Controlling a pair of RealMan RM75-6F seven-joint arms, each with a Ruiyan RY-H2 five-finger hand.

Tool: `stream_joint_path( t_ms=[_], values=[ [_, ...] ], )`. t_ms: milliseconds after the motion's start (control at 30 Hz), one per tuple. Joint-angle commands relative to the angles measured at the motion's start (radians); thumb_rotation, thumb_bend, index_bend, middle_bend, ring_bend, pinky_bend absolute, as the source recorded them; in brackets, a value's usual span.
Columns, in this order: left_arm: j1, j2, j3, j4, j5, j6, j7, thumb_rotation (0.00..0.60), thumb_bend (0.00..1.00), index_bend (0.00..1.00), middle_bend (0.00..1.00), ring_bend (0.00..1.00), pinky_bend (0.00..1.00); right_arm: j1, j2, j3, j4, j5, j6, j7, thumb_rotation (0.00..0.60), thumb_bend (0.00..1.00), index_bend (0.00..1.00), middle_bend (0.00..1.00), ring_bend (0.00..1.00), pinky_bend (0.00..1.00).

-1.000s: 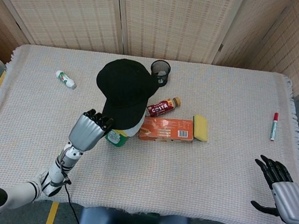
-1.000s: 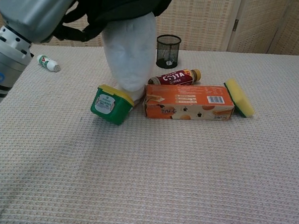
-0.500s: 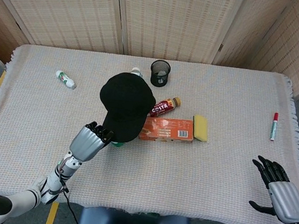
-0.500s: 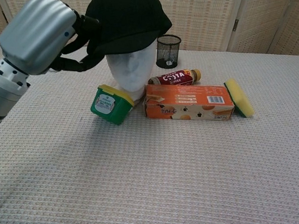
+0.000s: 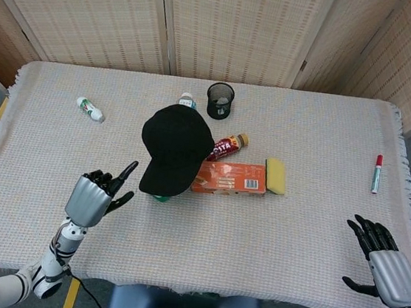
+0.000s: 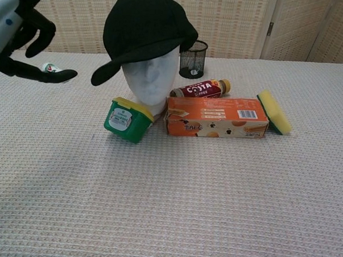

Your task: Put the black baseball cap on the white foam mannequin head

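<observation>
The black baseball cap (image 5: 173, 149) (image 6: 146, 29) sits on top of the white foam mannequin head (image 6: 149, 82), its brim sticking out toward the left of the chest view. In the head view the cap hides the mannequin head. My left hand (image 5: 95, 196) (image 6: 19, 33) is off to the left of the cap, apart from it, fingers spread and holding nothing. My right hand (image 5: 389, 266) hangs at the table's near right corner, fingers apart and empty; the chest view does not show it.
A green tub (image 6: 126, 119) leans at the mannequin's base. An orange box (image 6: 216, 117), a Costa bottle (image 6: 200, 88), a yellow sponge (image 6: 274, 112) and a black mesh cup (image 6: 193, 58) lie to the right. A small white bottle (image 5: 90, 109) and a red marker (image 5: 377, 173) lie further out.
My left hand let go of the cap and drew back to the left and toward the table's near edge. The cap settled lower on the mannequin head. The right hand stayed put.
</observation>
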Motion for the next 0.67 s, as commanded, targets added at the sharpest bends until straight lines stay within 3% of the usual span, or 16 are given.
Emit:
stream_joint_path(
  t_ms=[33, 100, 233, 300, 467, 567, 667],
  values=[
    [0.137, 0.175, 0.065, -0.219, -0.083, -0.040, 0.051, 0.600, 0.05, 0.00, 0.70, 0.68, 0.97, -0.002, -0.002, 0.001, -0.002, 0.000, 0.003, -0.005, 0.600, 0.05, 0.00, 0.00, 0.00, 0.00],
    [0.188, 0.249, 0.085, -0.317, -0.140, -0.069, 0.052, 0.600, 0.04, 0.01, 0.57, 0.53, 0.86, -0.003, -0.006, 0.001, -0.003, 0.000, 0.006, -0.013, 0.600, 0.05, 0.00, 0.00, 0.00, 0.00],
    [0.293, 0.428, 0.122, -0.537, -0.312, -0.159, 0.011, 0.600, 0.03, 0.06, 0.31, 0.25, 0.46, -0.005, -0.022, 0.002, -0.004, -0.001, 0.005, -0.039, 0.600, 0.05, 0.00, 0.00, 0.00, 0.00],
    [0.323, 0.522, 0.144, -0.624, -0.379, -0.226, -0.047, 0.600, 0.03, 0.09, 0.25, 0.19, 0.37, -0.004, -0.038, 0.007, 0.002, -0.003, 0.009, -0.050, 0.600, 0.05, 0.00, 0.00, 0.00, 0.00],
    [0.364, 0.663, 0.186, -0.717, -0.469, -0.334, -0.063, 0.600, 0.03, 0.12, 0.18, 0.09, 0.23, -0.013, -0.109, 0.039, 0.050, 0.002, 0.060, -0.100, 0.600, 0.05, 0.00, 0.00, 0.00, 0.00],
    [0.361, 0.721, 0.195, -0.763, -0.473, -0.388, -0.054, 0.600, 0.03, 0.13, 0.15, 0.06, 0.20, -0.017, -0.138, 0.055, 0.070, 0.021, 0.073, -0.131, 0.600, 0.05, 0.00, 0.00, 0.00, 0.00],
    [0.376, 0.741, 0.184, -0.769, -0.442, -0.374, -0.065, 0.600, 0.03, 0.13, 0.15, 0.05, 0.20, -0.017, -0.153, 0.060, 0.078, 0.033, 0.071, -0.148, 0.600, 0.05, 0.00, 0.00, 0.00, 0.00]
  ],
)
